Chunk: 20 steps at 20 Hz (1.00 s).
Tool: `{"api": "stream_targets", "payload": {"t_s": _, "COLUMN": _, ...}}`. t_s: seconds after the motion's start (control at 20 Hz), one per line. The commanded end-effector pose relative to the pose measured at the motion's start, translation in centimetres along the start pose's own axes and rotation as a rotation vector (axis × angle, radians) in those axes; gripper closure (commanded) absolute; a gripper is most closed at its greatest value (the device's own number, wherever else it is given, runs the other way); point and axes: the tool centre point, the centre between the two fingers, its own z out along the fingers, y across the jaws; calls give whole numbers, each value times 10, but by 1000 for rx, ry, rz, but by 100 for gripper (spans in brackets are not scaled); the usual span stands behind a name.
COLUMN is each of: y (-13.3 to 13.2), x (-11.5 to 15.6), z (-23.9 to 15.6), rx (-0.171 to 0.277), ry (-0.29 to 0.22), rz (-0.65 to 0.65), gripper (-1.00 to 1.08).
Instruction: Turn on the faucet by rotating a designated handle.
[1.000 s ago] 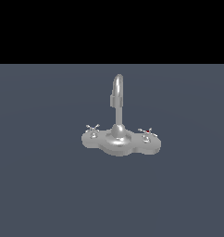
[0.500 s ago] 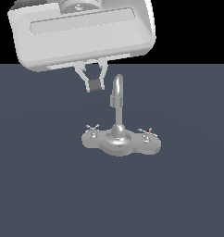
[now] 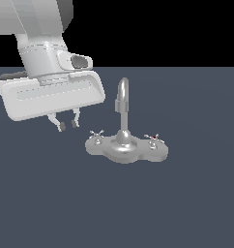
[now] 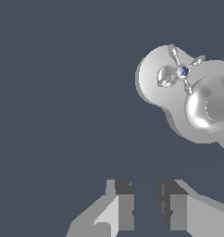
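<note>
your gripper (image 3: pixel 67 125) hangs beside the faucet (image 3: pixel 124 141), off to the exterior view's left of its base and a little above it, touching nothing. the fingers (image 4: pixel 119 203) are spread with a clear gap between them, and nothing sits in that gap.

the designated handle (image 3: pixel 96 133) is the silver cross knob with the blue dot on the lobe of the base nearest your gripper, on the near side of the spout (image 3: pixel 123 99) from where the gripper hangs. the other cross knob, the one with the red dot (image 3: pixel 153 138), sits on the far lobe, beyond the spout.

so the move turns on one thing: the handle lies toward the spout from the gripper and slightly lower. in the wrist view it (image 4: pixel 181 71) sits well off the line between the fingers, with its four short arms spread flat over the base. you'd likely need to shift toward the spout before descending, and stop short of the spout itself.
</note>
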Motion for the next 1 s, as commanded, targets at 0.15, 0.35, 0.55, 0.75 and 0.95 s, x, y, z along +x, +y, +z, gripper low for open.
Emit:
{"api": "stream_targets", "payload": {"t_s": 0.15, "y": 66, "x": 31, "z": 33, "rx": 34, "ry": 41, "rz": 211, "gripper": 72}}
{"api": "stream_targets", "payload": {"t_s": 0.35, "y": 17, "x": 43, "z": 75, "rx": 61, "ry": 43, "rz": 42, "gripper": 92}}
{"api": "stream_targets", "payload": {"t_s": 0.55, "y": 27, "x": 82, "z": 72, "rx": 36, "ry": 96, "rz": 56, "gripper": 78}}
{"api": "stream_targets", "payload": {"t_s": 0.75, "y": 103, "x": 87, "z": 102, "rx": 81, "ry": 114, "rz": 303, "gripper": -79}}
{"api": "stream_targets", "payload": {"t_s": 0.95, "y": 40, "x": 133, "z": 80, "rx": 67, "ry": 231, "rz": 6, "gripper": -77}}
